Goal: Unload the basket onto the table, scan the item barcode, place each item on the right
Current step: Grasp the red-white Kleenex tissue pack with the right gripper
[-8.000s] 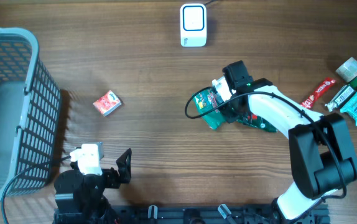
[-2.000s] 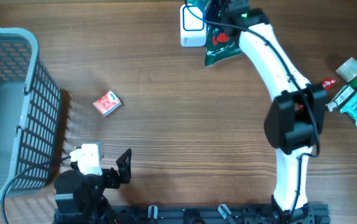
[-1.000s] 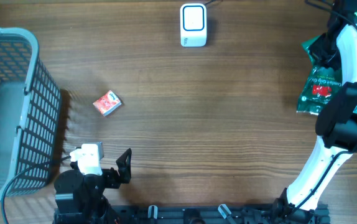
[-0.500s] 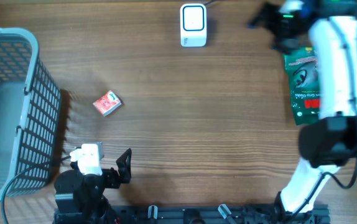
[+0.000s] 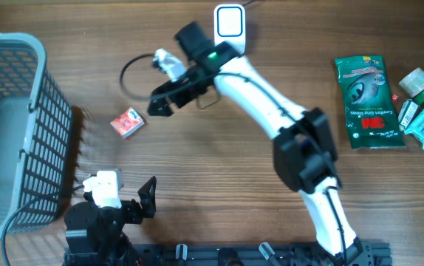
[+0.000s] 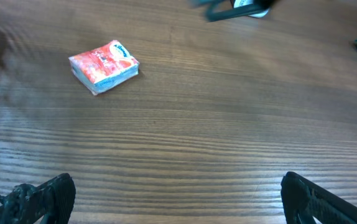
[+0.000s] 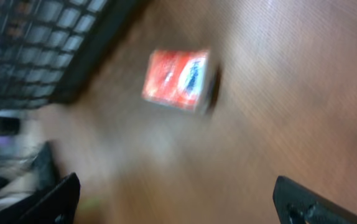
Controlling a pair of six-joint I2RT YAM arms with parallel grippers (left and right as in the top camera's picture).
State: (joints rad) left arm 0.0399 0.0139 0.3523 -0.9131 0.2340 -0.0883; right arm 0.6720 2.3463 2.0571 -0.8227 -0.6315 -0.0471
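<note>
Overhead view: red packet [image 5: 127, 122] is seen lying flat on the wooden table [image 5: 219, 177], between wire basket [image 5: 52, 140] and white scanner [image 5: 230, 29]. Right gripper [image 5: 159, 102] is spread, empty, close beside it; left gripper [image 5: 147, 193] likewise.

Red "3M" mark on the green packet [image 5: 368, 102]; all other print too small.

red box [image 5: 127, 123] | lying flat, skewed, untouched | white scanner [image 5: 229, 29] | far side, well apart from box
</note>
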